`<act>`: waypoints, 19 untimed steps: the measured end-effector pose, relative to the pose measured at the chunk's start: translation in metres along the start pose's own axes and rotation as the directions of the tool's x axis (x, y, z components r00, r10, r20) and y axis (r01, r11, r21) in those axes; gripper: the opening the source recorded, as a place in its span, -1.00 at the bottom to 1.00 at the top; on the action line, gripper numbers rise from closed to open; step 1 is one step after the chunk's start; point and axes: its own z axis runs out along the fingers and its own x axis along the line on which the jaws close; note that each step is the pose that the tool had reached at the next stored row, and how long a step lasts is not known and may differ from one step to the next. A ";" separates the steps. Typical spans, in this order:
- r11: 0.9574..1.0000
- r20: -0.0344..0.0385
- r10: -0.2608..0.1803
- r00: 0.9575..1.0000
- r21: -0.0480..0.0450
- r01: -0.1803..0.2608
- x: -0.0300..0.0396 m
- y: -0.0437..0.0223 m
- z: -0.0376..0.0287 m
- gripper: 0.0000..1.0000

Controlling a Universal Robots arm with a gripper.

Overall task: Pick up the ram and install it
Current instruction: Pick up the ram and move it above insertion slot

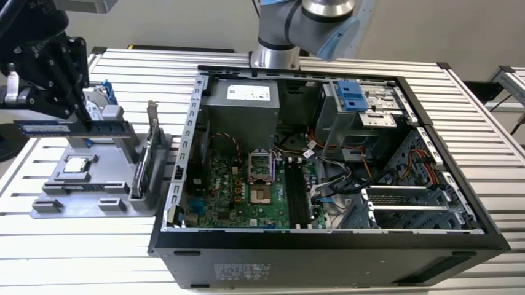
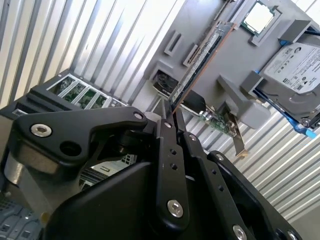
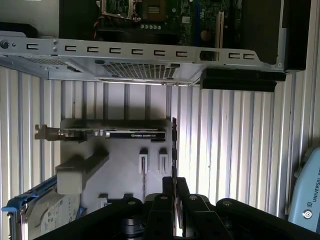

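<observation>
The ram [image 1: 39, 128] is a long dark-blue stick, held level above the grey parts holder [image 1: 49, 206] at the exterior view's left, outside the computer case [image 1: 328, 246]. My gripper [image 1: 70, 120] is shut on it. In both wrist views the ram shows edge-on, running out from between the black fingers: ram [image 2: 202, 60] from gripper [image 2: 172, 117], and ram [image 3: 173, 145] from gripper [image 3: 174, 182]. The motherboard's long black memory slots [image 1: 294, 196] lie inside the open case, right of the CPU socket [image 1: 260, 166].
On the grey holder are a silver CPU chip [image 1: 76, 165], a hard drive [image 2: 295, 70] and a card with a metal bracket [image 1: 149, 153]. The case's metal side wall [image 3: 125, 50] stands between the holder and the motherboard. The arm's base [image 1: 275, 55] rises behind the case.
</observation>
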 end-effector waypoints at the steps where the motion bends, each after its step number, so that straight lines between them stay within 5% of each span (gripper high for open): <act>1: 1.000 0.000 0.000 1.000 0.000 0.000 0.0000 0.0026 0.0000 -1.00; 10: 1.000 0.000 0.000 1.000 0.000 0.000 -0.0001 0.0205 0.0003 -1.00; 19: 1.000 0.000 0.000 1.000 0.000 0.000 -0.0002 0.0248 0.0003 -1.00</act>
